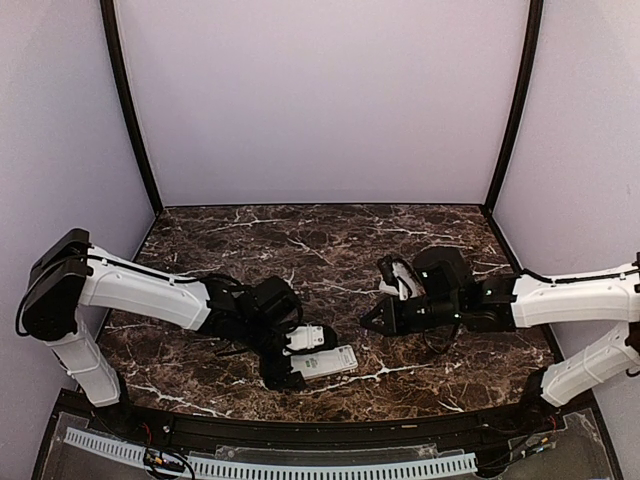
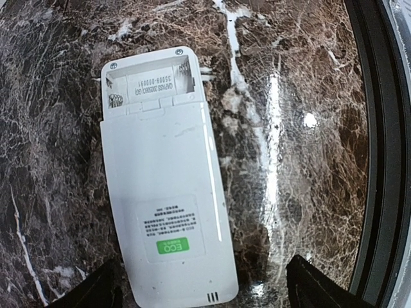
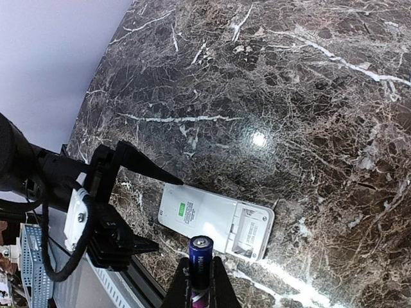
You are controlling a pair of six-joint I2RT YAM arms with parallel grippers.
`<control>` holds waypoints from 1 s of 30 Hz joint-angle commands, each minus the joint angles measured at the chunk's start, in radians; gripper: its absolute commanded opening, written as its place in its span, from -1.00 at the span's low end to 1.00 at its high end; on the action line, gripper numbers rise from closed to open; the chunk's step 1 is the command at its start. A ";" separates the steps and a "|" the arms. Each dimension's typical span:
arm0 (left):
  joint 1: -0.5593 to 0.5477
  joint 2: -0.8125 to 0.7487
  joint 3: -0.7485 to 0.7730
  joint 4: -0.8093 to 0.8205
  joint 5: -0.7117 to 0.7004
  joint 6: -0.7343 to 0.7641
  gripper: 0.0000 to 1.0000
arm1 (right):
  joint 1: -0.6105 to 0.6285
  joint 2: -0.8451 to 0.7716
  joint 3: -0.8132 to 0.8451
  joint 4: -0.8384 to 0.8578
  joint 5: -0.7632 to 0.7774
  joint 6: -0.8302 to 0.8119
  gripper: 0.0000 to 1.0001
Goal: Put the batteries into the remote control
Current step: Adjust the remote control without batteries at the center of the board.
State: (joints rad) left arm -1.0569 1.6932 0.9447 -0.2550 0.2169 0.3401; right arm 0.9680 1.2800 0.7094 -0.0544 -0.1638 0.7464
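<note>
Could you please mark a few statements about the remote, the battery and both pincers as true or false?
1. The remote control lies back-up on the table, its battery compartment uncovered. True.
2. The right pincer is shut on a battery. True.
3. The compartment already holds a battery. False: it is empty.
4. The left pincer is clamped shut on the remote. False: it stands open, astride the remote's lower end.
</note>
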 commanded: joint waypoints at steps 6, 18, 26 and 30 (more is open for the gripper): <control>-0.008 0.015 -0.030 0.015 -0.033 -0.011 0.76 | 0.078 0.202 0.013 0.200 0.069 -0.010 -1.00; -0.034 0.064 -0.016 0.028 -0.083 -0.024 0.55 | 0.109 0.316 -0.119 0.503 0.152 -0.088 -1.00; -0.045 0.056 -0.025 0.033 -0.079 -0.021 0.31 | 0.110 0.358 -0.107 0.520 0.161 -0.124 -1.00; -0.052 0.056 -0.027 0.037 -0.084 -0.020 0.17 | 0.109 0.362 -0.132 0.544 0.190 -0.132 -1.00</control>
State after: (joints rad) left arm -1.0924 1.7370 0.9287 -0.2035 0.1398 0.3099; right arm 1.0729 1.6287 0.5953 0.4271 -0.0204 0.6395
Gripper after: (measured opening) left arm 0.611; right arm 0.048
